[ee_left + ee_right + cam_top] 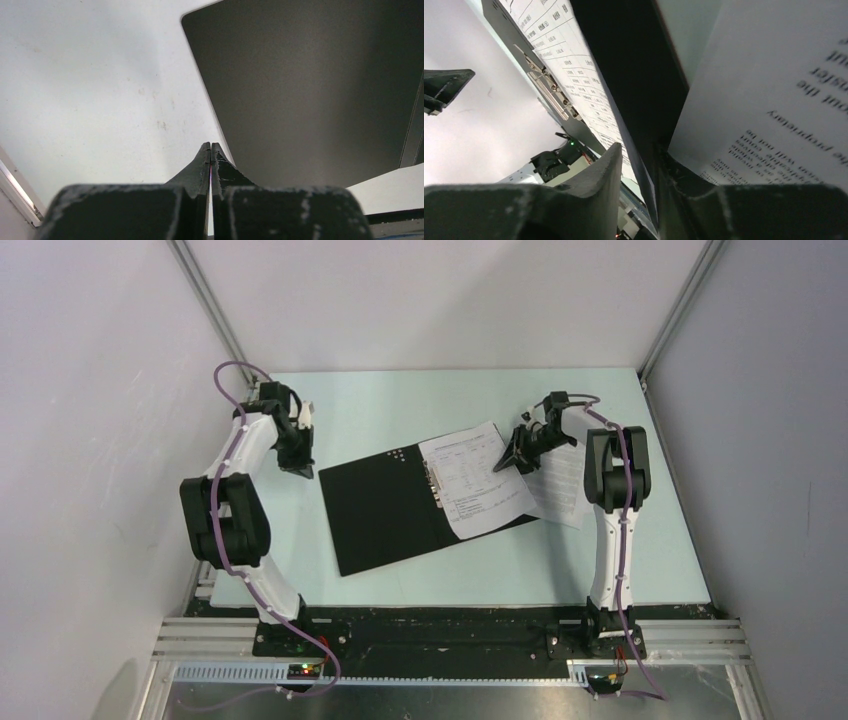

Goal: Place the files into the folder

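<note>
The folder (380, 510) lies open at the table's middle, black inside up, with its metal spine clip (549, 87). One printed sheet (475, 480) lies on its right half. A second sheet (560, 485) lies on the table just right of the folder. My right gripper (515, 455) is at the folder's right edge. In the right wrist view (641, 150) its jaws are apart, with the thin edge of the sheet on the folder between them, against the right finger. My left gripper (295, 465) is shut and empty just left of the folder (310, 90), and shows in the left wrist view (210, 145).
The pale table (400, 400) is walled by white panels with metal posts at the back corners. The arm bases sit on a black rail (440, 635) at the near edge. The second sheet (774, 90) lies under my right arm.
</note>
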You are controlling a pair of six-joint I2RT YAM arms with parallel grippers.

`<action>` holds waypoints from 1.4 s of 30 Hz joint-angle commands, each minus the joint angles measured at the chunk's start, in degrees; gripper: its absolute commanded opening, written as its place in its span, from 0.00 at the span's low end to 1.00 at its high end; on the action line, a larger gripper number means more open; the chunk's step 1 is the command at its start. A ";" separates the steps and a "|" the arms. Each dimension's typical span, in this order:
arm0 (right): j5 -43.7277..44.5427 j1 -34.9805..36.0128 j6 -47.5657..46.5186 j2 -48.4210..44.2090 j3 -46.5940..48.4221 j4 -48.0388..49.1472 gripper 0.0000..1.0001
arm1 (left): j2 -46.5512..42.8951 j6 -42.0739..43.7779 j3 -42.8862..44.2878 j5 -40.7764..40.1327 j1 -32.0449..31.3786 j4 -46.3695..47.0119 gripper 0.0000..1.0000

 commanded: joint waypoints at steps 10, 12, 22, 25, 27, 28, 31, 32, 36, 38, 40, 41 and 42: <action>20.73 1.02 -2.65 -11.04 -0.38 -6.10 0.97 | -0.51 -0.51 2.57 1.56 -1.72 -0.03 0.05; 21.03 1.08 -2.93 -12.35 -0.44 -6.22 0.99 | -0.23 -0.93 3.08 1.99 -2.32 -0.03 0.05; 23.08 -3.35 -6.34 -22.61 -0.87 -7.74 0.99 | 0.25 -3.50 10.53 8.00 -8.64 0.00 0.22; 20.63 -10.39 -10.40 -25.31 -3.48 -8.85 0.96 | 1.62 -6.24 15.07 11.80 -13.09 -0.01 0.40; 18.83 -14.68 -14.24 -26.64 -5.16 -10.21 0.92 | 3.34 -7.92 19.28 14.36 -16.39 0.20 0.53; 18.69 -17.54 -15.11 -26.87 -6.41 -10.61 0.91 | 4.82 -8.57 22.18 14.84 -17.65 0.27 0.56; 18.28 -22.51 -17.19 -27.17 -8.73 -11.77 0.87 | 8.69 -10.94 29.01 16.57 -23.24 0.83 0.65; 18.20 -24.57 -17.24 -27.09 -9.85 -11.54 0.87 | 11.14 -11.49 32.90 16.70 -24.41 0.94 0.67; 16.44 -28.63 -17.30 -25.56 -12.53 -9.32 0.90 | 20.66 -17.36 44.85 18.05 -30.78 3.27 0.76; 15.45 -29.51 -17.30 -24.38 -12.88 -8.12 0.92 | 25.05 -20.82 49.92 19.00 -34.55 5.94 0.83; 15.13 -29.90 -18.80 -22.52 -12.59 -7.22 0.94 | 28.82 -24.11 52.72 20.01 -36.91 11.42 0.86; 15.12 -30.08 -18.93 -22.00 -12.05 -7.09 0.94 | 31.25 -25.11 53.79 20.39 -37.58 13.13 0.89; 15.08 -30.17 -19.09 -20.97 -11.72 -6.81 0.95 | 32.31 -27.57 54.01 21.16 -38.63 17.54 0.89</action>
